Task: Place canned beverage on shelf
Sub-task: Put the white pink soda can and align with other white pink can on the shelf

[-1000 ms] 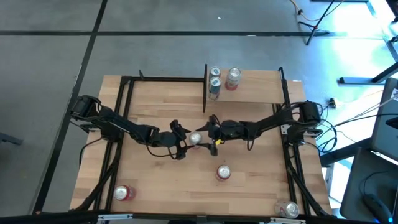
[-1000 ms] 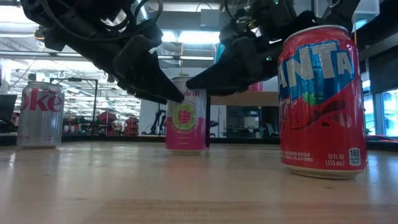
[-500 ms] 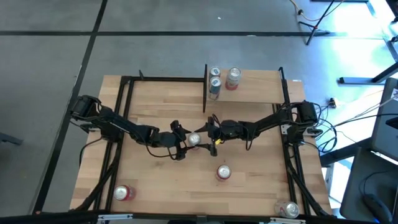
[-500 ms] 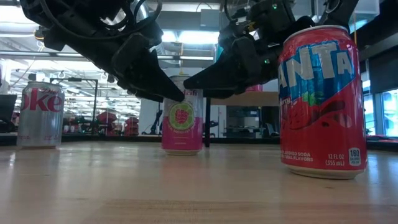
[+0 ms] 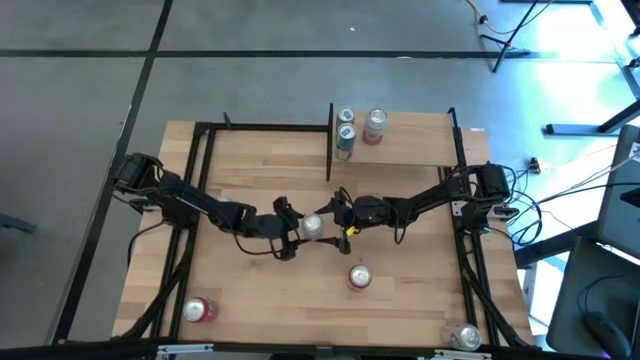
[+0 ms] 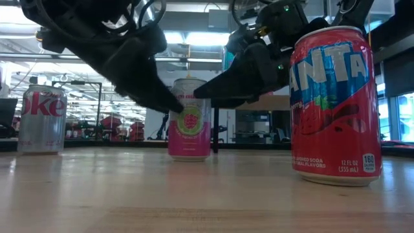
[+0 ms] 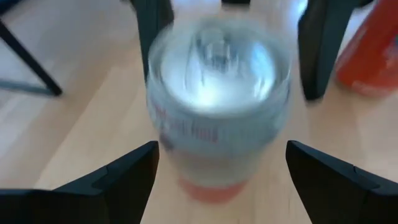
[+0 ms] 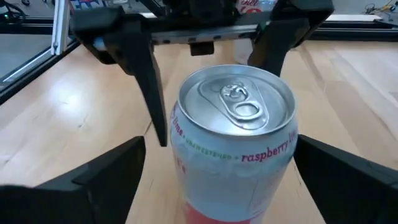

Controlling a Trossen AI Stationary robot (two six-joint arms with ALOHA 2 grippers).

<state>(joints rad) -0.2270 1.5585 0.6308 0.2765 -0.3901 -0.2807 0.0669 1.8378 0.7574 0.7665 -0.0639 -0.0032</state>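
Observation:
A pink and silver raspberry can stands upright on its base mid-table; it also shows in the low view. My left gripper is open at the can's left side, and its two fingers stand on either side of the can with gaps. My right gripper is open at the can's right side, its fingers also apart from the can. The shelf, a small wood board with black posts, stands at the far right.
Three cans stand on the shelf's left part. A red Fanta can stands nearer, right of centre, and looms large in the low view. A red can and another can stand near the front edge.
My left gripper has gone down beside the raspberry can, its fingertips now level with the can's upper wall. Both grippers stay open.

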